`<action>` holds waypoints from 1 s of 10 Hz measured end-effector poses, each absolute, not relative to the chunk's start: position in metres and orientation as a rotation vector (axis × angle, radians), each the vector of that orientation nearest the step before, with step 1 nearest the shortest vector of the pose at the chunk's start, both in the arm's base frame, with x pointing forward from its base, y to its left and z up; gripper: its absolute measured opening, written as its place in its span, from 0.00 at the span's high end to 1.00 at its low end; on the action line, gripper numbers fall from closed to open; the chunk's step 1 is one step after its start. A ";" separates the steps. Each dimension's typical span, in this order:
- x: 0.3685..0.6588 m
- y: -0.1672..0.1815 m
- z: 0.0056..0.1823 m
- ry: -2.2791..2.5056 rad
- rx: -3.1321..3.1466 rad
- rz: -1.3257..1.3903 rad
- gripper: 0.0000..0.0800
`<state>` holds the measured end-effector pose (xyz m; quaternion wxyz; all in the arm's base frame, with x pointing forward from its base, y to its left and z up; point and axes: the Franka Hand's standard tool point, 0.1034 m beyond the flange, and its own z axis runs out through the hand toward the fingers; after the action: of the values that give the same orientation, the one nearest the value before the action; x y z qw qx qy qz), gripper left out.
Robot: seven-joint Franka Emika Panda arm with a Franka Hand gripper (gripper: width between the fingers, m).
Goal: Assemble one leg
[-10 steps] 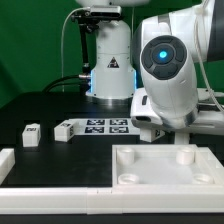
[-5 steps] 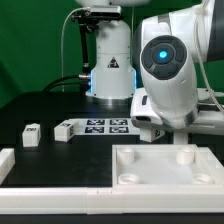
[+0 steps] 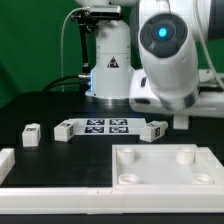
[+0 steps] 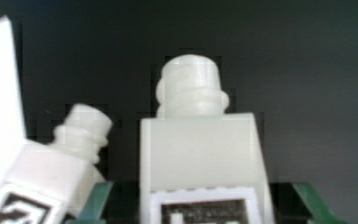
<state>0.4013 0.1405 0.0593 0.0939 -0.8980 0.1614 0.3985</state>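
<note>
While the gripper [image 4: 201, 203] hangs above the dark table, its jaws pinch the leg [image 4: 201, 150] by its tagged body, the screw tip pointing straight out past the fingers [image 4: 91, 208]. In the exterior view, the tabletop [image 3: 160, 172] and its nearest socket [image 3: 185, 155] lie at six o'clock from the gripper. A spare leg [image 3: 155, 129] lies at nine.

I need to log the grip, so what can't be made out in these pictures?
1. The gripper: the wrist view's edge cuts off part of its fingers, and the arm hides it in the exterior view, but the wrist view still shows clearly that it grips the leg.
2. The leg's tag: wrist view, blurred and cut by the edge.
3. The marker board tags: exterior view, too small to read.
</note>
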 end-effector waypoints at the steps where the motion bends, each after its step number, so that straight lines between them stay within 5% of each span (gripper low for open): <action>1: 0.411 0.141 0.067 0.480 -2.676 1.140 0.64; 3: 0.408 0.141 0.064 0.481 -2.674 1.146 0.64; 6: 0.418 0.143 0.064 0.506 -2.807 0.801 0.64; 10: 0.479 0.107 0.114 0.242 -2.972 0.287 0.64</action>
<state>0.4793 0.1069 0.1136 0.0728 -0.9895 0.0807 0.0954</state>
